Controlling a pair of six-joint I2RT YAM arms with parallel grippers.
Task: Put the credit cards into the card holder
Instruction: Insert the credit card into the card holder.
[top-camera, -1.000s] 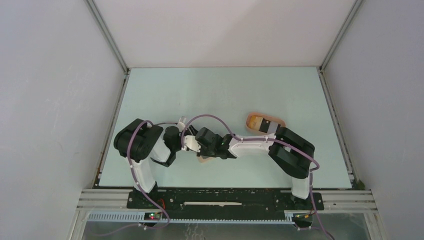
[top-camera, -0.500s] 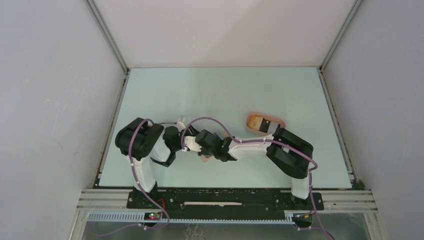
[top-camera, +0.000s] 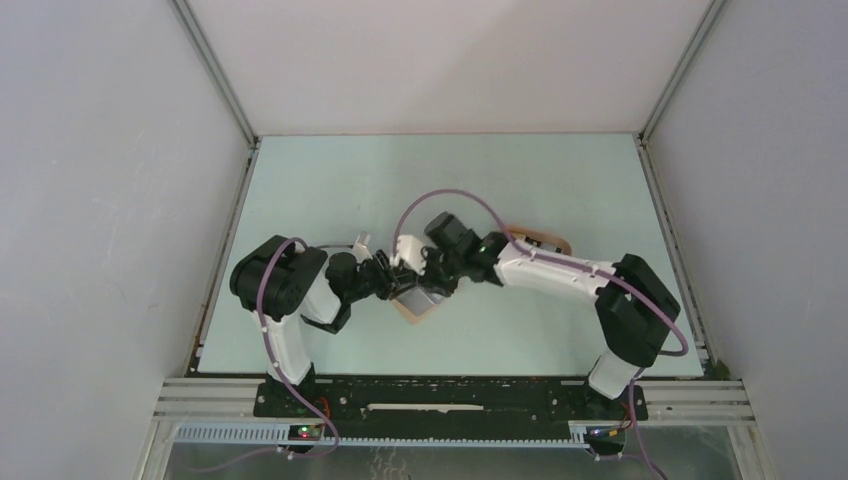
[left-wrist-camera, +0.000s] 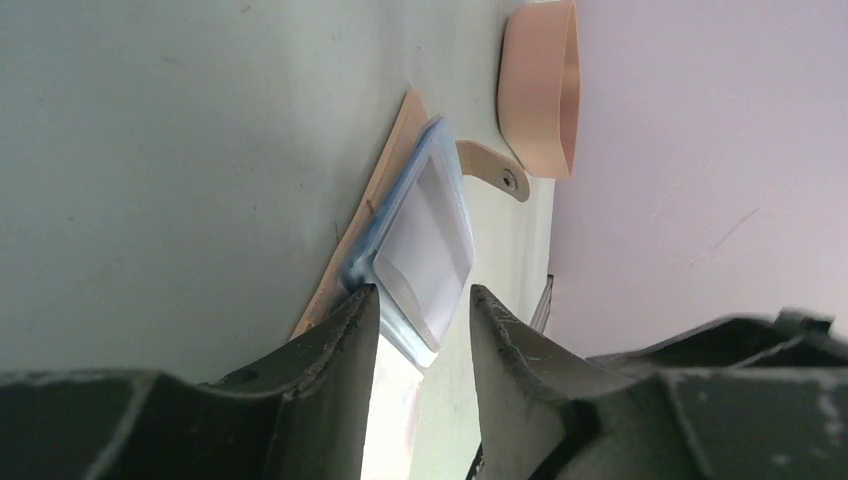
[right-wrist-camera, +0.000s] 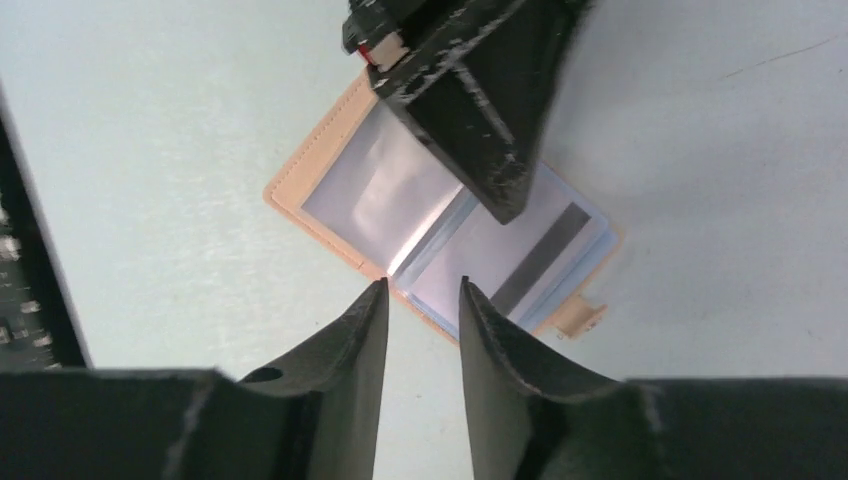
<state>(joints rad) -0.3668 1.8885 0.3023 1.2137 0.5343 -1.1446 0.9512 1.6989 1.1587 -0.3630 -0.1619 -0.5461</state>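
The tan card holder (top-camera: 416, 309) lies open on the table between both grippers. In the right wrist view the card holder (right-wrist-camera: 300, 175) shows clear sleeves, and a light blue-grey credit card (right-wrist-camera: 520, 255) with a dark stripe sits in its right half. My left gripper (top-camera: 393, 288) is open, its jaws straddling a corner of a clear sleeve (left-wrist-camera: 425, 240) above the tan cover (left-wrist-camera: 385, 170). Its fingers (right-wrist-camera: 470, 110) reach over the holder's middle. My right gripper (right-wrist-camera: 420, 283) is open and empty, above the holder's near edge. The other cards partly show in the tray.
The peach-pink oval tray (top-camera: 562, 243) stands right of the holder, mostly hidden behind my right forearm; it also shows in the left wrist view (left-wrist-camera: 540, 90). The holder's strap with its snap (right-wrist-camera: 580, 318) sticks out to the side. Grey walls enclose the table.
My right arm has lifted but is still over the holder. The holder now shows open. The left arm has barely moved.
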